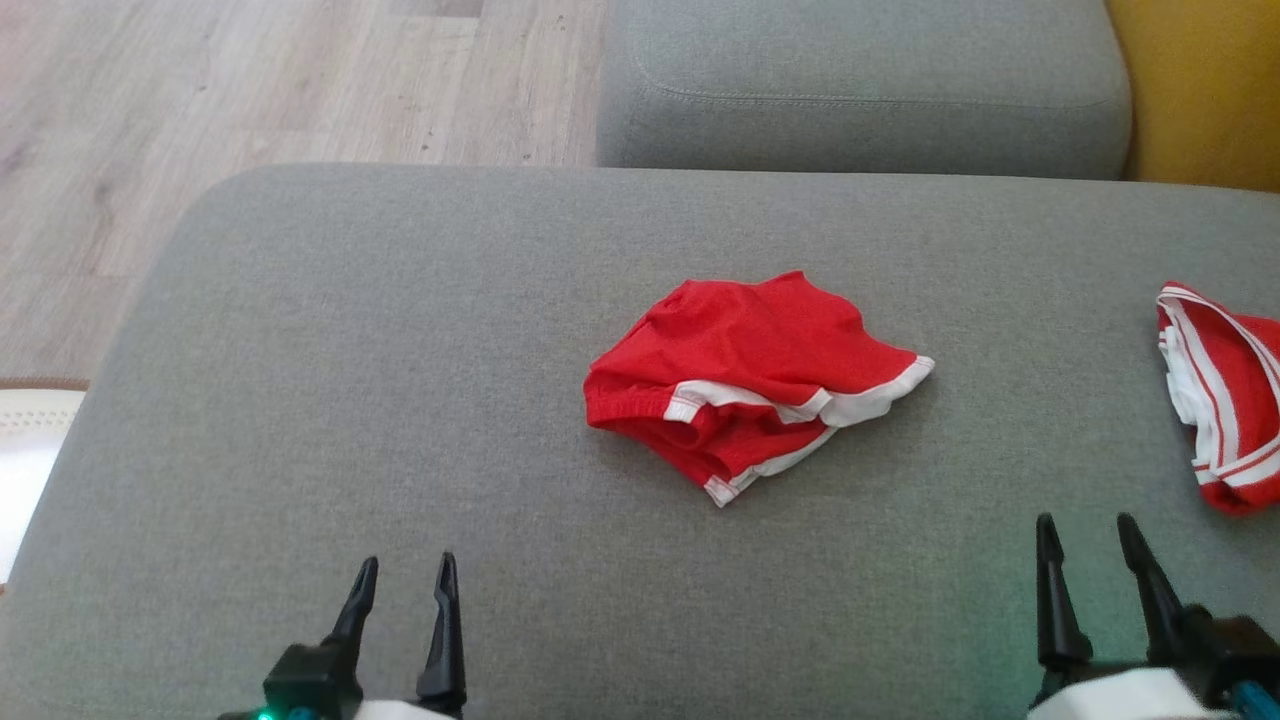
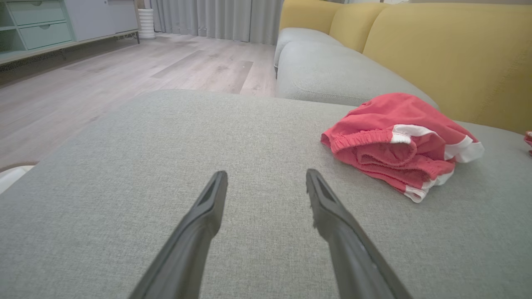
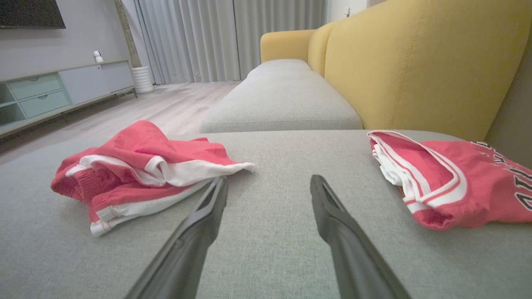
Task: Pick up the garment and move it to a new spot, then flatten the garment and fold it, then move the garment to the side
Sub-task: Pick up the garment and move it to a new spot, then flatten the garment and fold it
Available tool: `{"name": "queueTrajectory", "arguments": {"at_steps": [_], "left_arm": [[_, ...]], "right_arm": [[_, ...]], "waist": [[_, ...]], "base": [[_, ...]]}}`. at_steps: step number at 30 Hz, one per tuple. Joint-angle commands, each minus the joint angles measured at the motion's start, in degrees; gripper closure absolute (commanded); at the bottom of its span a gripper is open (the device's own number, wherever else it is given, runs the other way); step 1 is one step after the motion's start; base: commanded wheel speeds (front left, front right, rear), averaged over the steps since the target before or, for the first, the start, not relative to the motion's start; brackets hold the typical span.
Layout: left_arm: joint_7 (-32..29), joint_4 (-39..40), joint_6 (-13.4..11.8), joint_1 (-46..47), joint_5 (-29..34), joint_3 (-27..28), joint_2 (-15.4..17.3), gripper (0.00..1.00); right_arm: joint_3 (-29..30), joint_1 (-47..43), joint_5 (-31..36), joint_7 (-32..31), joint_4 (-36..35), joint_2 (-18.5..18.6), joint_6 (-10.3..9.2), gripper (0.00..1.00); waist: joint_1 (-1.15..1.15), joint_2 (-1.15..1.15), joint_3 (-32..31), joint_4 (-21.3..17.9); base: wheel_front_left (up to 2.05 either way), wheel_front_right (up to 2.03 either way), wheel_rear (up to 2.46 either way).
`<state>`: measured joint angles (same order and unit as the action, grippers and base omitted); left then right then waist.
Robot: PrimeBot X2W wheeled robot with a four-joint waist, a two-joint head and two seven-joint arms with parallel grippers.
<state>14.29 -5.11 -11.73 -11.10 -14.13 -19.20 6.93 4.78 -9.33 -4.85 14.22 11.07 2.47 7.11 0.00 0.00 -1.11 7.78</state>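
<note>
We note a crumpled red garment [image 1: 760, 350] of thin cloth with white banded hems and a gathered elastic waist. It lies in a rumpled heap near the middle of the wide grey coarse-weave sofa cushion [image 1: 400, 350]. The left gripper [image 1: 408, 562] and right gripper [image 1: 1086, 522] sit at the cushion's near edge, both clear of the cloth. Both pairs of slim, dark, tapered jaws are released, with nothing between them. A second red-and-white striped jersey [image 1: 1235, 400] lies bunched at the cushion's right edge. A mustard upholstered backrest [image 3: 415, 62] stands behind.
</note>
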Motion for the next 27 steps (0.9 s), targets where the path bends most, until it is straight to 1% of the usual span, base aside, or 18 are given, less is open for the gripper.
{"name": "queueTrajectory", "arguments": {"at_steps": [1, 8, 18, 24, 27], "left_arm": [[0.7, 1.9, 0.5, 1.8, 0.8, 2.5, -0.6, 0.0], [0.7, 2.2, 3.1, 1.0, 3.0, 5.3, -2.6, 0.0], [0.7, 2.1, 5.2, 0.6, 4.6, 7.1, -3.7, 0.0], [0.7, 2.3, 5.6, 0.9, 4.8, 7.2, -4.0, 0.0], [0.7, 2.7, 6.3, 2.8, 3.1, 5.3, -4.0, 0.0]], "right_arm": [[-0.8, 0.9, 0.4, 0.8, -1.3, 0.4, 0.37, 0.0], [-0.9, 1.0, 0.6, 0.8, -0.5, 0.4, 0.37, 0.0], [-1.4, 1.2, 0.5, 0.8, -0.2, 0.4, 0.37, 0.0], [-1.8, 1.5, 0.6, 0.8, -0.2, 0.4, 0.37, 0.0], [-2.3, 2.1, 0.7, 0.8, -0.4, 0.4, 0.37, 0.0]], "waist": [[0.0, 0.0, -0.1, -0.1], [0.0, 0.0, -0.3, -0.7], [0.0, 0.0, -0.2, -0.9], [0.0, 0.0, 0.4, -1.4], [0.0, 0.0, 1.1, -2.3]], "base": [[0.0, 0.0, 0.0], [0.0, 0.0, 0.0], [0.0, 0.0, 0.0], [0.0, 0.0, 0.0], [0.0, 0.0, 0.0]]}}
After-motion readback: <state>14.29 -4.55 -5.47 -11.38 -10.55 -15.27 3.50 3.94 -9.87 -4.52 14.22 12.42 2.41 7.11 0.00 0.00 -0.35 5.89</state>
